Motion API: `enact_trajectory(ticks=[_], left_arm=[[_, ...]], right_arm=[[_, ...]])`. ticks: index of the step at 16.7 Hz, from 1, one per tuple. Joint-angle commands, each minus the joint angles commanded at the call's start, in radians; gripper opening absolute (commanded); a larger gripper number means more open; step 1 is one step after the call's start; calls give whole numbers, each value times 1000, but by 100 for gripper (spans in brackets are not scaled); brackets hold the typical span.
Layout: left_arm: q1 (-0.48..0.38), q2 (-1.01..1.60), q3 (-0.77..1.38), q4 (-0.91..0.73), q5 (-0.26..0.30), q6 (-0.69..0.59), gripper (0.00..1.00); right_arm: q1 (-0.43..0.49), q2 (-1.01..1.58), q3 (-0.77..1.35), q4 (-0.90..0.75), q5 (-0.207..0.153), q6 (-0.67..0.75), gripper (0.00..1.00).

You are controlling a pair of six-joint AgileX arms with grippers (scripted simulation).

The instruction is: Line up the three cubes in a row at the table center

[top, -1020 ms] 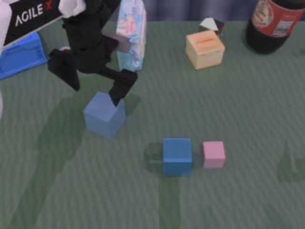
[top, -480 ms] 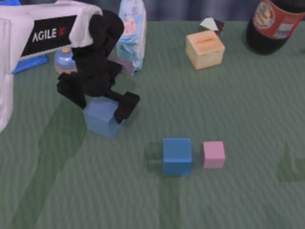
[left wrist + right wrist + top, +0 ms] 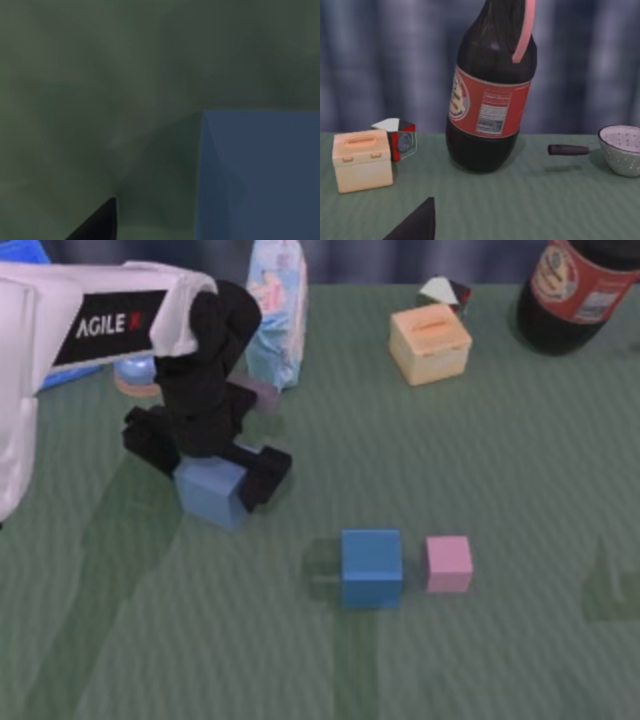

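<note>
Down at the table's left, the left gripper is straddling the pale greyish-blue cube, one finger on each side, though whether they are pressing it I cannot tell. Meanwhile the bright blue cube and pink cube are sitting just beside each other near the center

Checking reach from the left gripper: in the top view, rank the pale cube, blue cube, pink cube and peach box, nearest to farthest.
1. Pale cube: between the jaws of the left gripper, table's left.
2. Blue cube: near centre, to the gripper's right.
3. Peach box and pink cube: too close to call; box at the back, pink cube just right of the blue one.
</note>
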Motion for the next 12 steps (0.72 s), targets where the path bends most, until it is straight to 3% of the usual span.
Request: enact_trajectory(ticks=[11,12], left_arm=[[0,0,0,0,0,0,2],[0,0,0,0,0,0,0]], right_arm=[[0,0,0,0,0,0,100],[0,0,0,0,0,0,100]])
